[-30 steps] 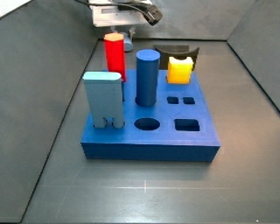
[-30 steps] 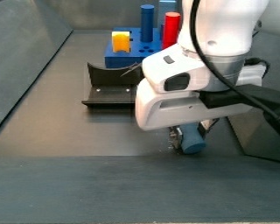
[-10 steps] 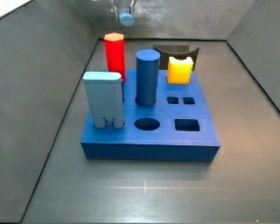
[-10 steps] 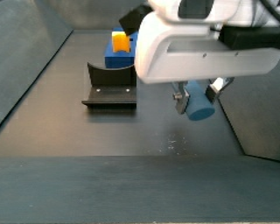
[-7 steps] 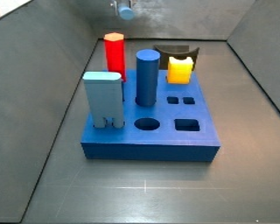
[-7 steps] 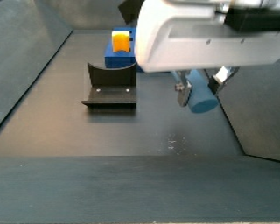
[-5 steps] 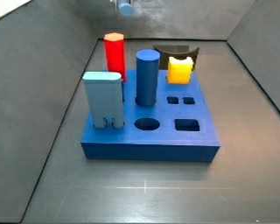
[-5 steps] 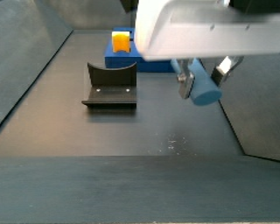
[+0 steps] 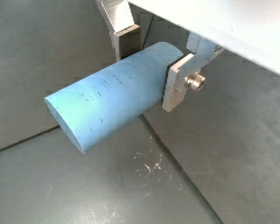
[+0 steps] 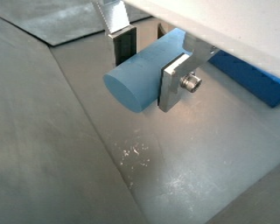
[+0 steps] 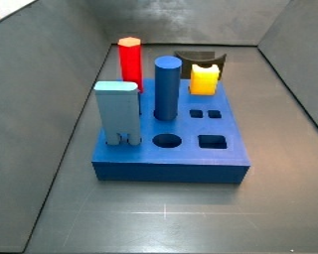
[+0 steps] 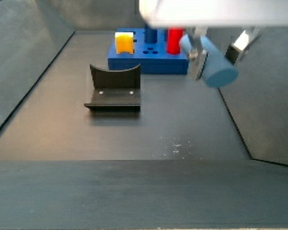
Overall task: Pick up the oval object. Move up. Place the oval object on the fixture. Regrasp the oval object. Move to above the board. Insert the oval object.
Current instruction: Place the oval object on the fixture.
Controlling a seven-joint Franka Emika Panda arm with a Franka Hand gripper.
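My gripper [image 9: 149,63] is shut on the oval object [image 9: 101,101], a pale grey-blue smooth peg that lies crosswise between the silver fingers [image 9: 178,83]. Both wrist views show this grip [image 10: 149,61], with the oval object [image 10: 140,77] well above the grey floor. In a side view the gripper [image 12: 216,52] hangs at the top edge with the oval object [image 12: 218,70] high over the floor, right of the black fixture [image 12: 114,90] and in front of the blue board [image 12: 153,61]. In a side view the board [image 11: 169,149] and fixture [image 11: 198,56] show, but the gripper is out of frame.
On the board stand a red hexagonal peg [image 11: 130,62], a dark blue cylinder [image 11: 167,84], a light blue block peg [image 11: 116,111] and a yellow piece [image 11: 205,77]. Several holes are open in its top. Grey walls close in the floor.
The gripper has risen with the oval object in it, from near the floor to the top of one side view and out of the other.
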